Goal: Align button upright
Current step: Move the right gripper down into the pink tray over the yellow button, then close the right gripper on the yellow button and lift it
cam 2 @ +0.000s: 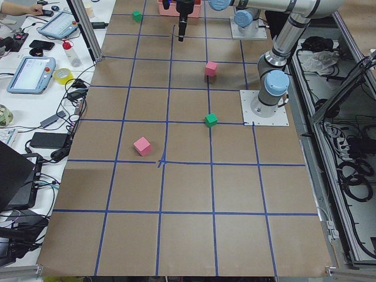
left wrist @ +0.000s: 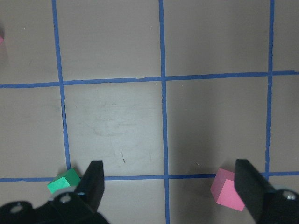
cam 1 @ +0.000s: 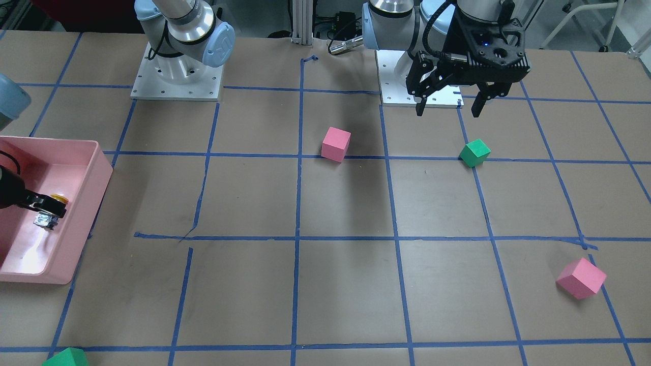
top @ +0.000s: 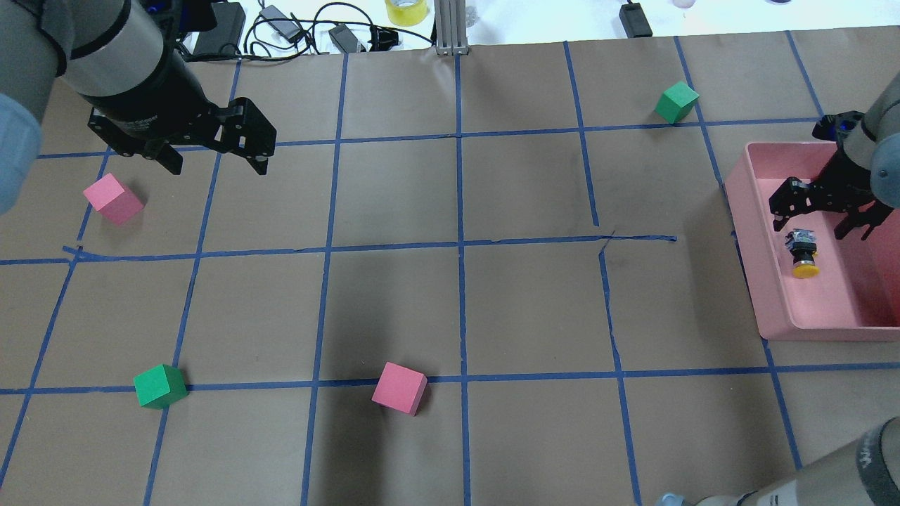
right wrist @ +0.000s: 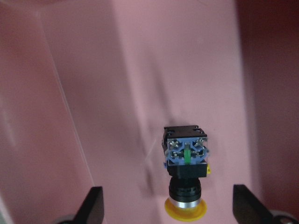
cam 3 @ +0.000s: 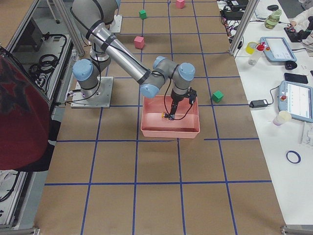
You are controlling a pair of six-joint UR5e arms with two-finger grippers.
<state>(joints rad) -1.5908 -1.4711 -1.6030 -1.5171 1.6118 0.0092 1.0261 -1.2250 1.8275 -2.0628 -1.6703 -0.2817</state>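
The button [top: 803, 253] lies on its side on the floor of the pink bin [top: 745, 232], yellow cap toward the robot and black-and-white base away from it. It also shows in the right wrist view [right wrist: 186, 177] and the front view [cam 1: 51, 212]. My right gripper [top: 808, 228] is open inside the bin, fingers wide apart on either side of the button and not touching it; its fingertips [right wrist: 95, 205] show at the bottom of the right wrist view. My left gripper [top: 218, 167] is open and empty, held above the table at the far left.
A pink cube [top: 112, 199] and a green cube [top: 160, 386] lie near the left arm. Another pink cube [top: 399, 388] lies at the near middle and a green cube [top: 676, 101] at the far right. The bin walls close in around the right gripper.
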